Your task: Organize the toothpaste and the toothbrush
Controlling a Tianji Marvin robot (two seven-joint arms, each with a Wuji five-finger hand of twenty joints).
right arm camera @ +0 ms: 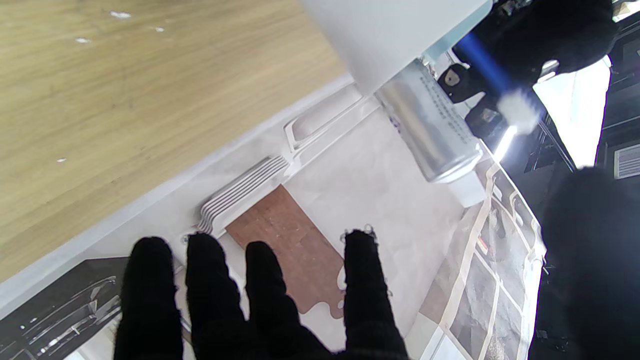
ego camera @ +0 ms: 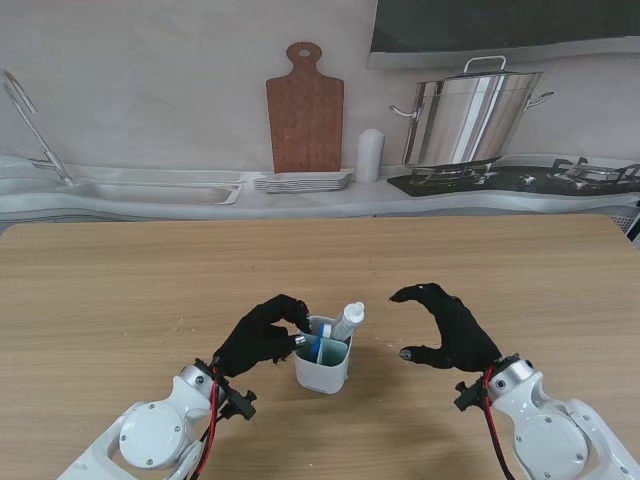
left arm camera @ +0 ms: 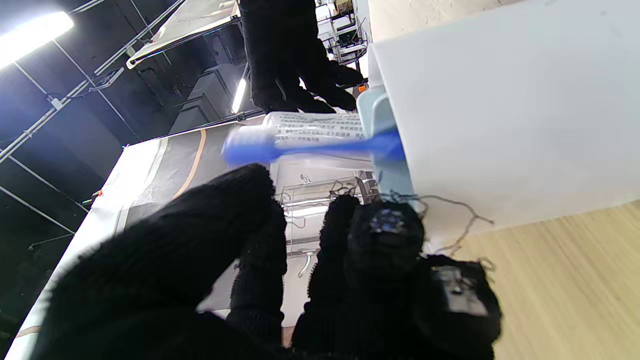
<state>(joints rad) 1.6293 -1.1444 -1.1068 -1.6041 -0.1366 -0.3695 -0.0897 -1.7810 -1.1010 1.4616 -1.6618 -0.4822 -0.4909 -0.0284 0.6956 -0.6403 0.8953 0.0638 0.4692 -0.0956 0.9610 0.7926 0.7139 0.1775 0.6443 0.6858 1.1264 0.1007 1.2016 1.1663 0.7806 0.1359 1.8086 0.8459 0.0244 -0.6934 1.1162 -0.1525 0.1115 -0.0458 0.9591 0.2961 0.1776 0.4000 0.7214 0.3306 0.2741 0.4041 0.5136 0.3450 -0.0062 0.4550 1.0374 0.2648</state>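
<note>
The left hand point(ego camera: 262, 335), gloved in black, is raised above the table, its fingers curled against the left side of the white holder cup point(ego camera: 322, 368). Whether those fingers actually pinch the blue toothbrush point(ego camera: 318, 345) I cannot tell: in the stand view most of it shows beside them, and in the left wrist view the toothbrush point(left arm camera: 310, 145) is blurred, sticking out of the holder cup point(left arm camera: 500, 110) with fingers point(left arm camera: 385, 235) beside the rim. The toothpaste point(ego camera: 347, 322) leans out of the cup toward the right. The right hand point(ego camera: 450, 330) hovers just right of the cup, fingers spread and holding nothing; its thumb is a dark blur in its wrist view
</note>
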